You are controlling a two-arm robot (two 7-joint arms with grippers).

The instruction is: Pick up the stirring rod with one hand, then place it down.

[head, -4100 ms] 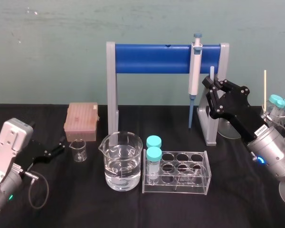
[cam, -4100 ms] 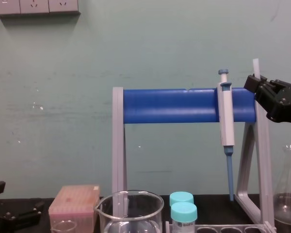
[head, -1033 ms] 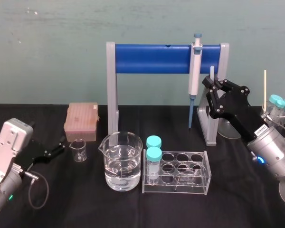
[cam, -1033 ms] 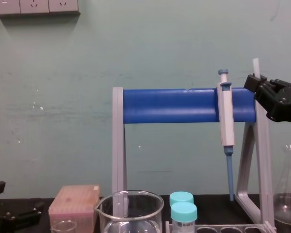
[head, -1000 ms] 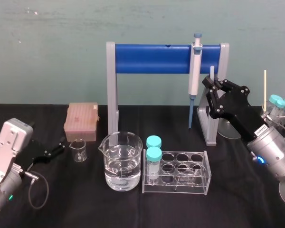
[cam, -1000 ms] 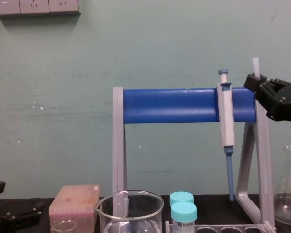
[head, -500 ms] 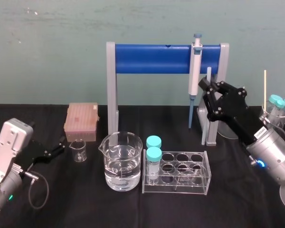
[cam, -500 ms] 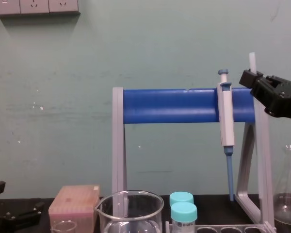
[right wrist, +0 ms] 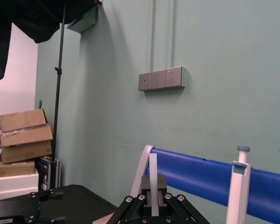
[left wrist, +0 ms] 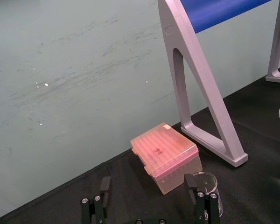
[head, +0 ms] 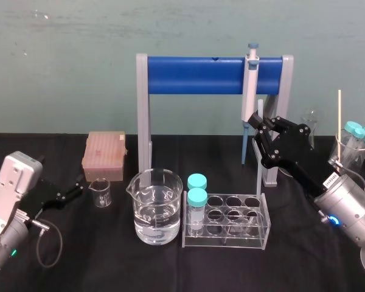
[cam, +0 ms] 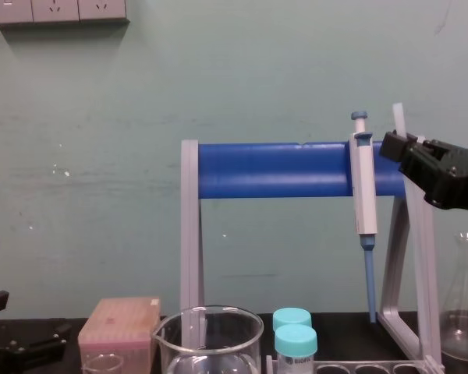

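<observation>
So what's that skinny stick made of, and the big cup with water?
The stirring rod in the right end effector looks like whitish, half-see-through plastic or frosted glass. The beaker looks like clear, shiny glass: you see straight through it.

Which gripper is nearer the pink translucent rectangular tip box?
Left. The left gripper sits open, low beside the pink box; the right gripper is far across, holding the whitish stirring rod upright by the blue-barred stand.

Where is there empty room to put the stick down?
The black cloth in front of the big beaker and the tube rack is bare, and so is the patch in front of the small beaker. It is crowded by the flasks beside the right gripper holding the stirring rod.
</observation>
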